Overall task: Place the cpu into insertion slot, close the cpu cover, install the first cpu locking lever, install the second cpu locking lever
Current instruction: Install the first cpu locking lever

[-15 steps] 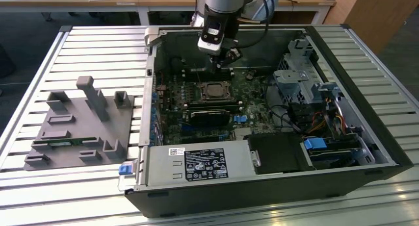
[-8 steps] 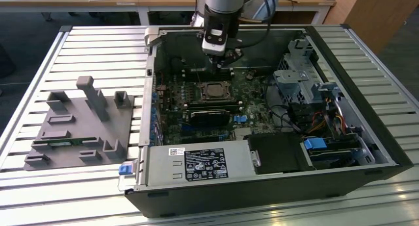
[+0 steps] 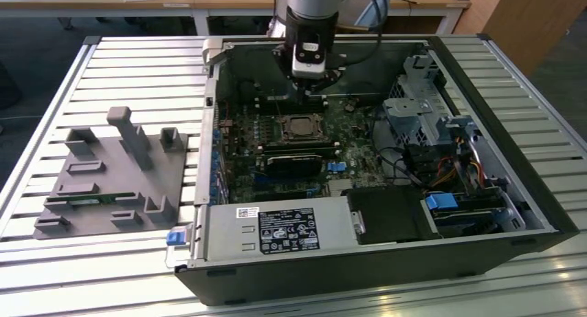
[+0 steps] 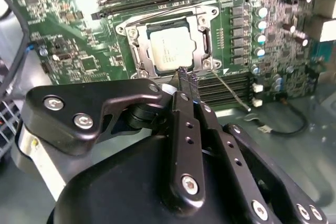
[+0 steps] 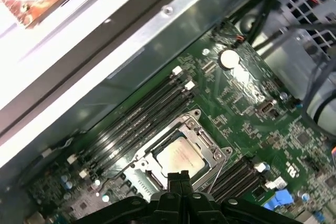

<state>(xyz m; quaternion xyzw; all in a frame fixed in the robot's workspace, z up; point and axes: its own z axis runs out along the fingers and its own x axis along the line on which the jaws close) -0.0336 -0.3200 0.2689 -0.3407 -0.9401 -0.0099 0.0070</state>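
gripper (image 4: 186,78): fingers pinched narrow, nothing between them, tips by the cover's edge, contact unclear | cpu (image 4: 169,48): seated flat in insertion slot (image 3: 283,127), cpu cover (image 4: 206,43) lying down around it | exterior view: gripper at slot's 12 o'clock; grey fixture block (image 3: 115,176) at slot's 9 o'clock, outside computer case (image 3: 385,276)

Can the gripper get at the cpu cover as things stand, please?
Probably yes. The gripper hangs close above the socket's edge with its fingers shut, and nothing lies between it and the cpu cover, which lies flat around the cpu. A thin wire lever juts out beside them.
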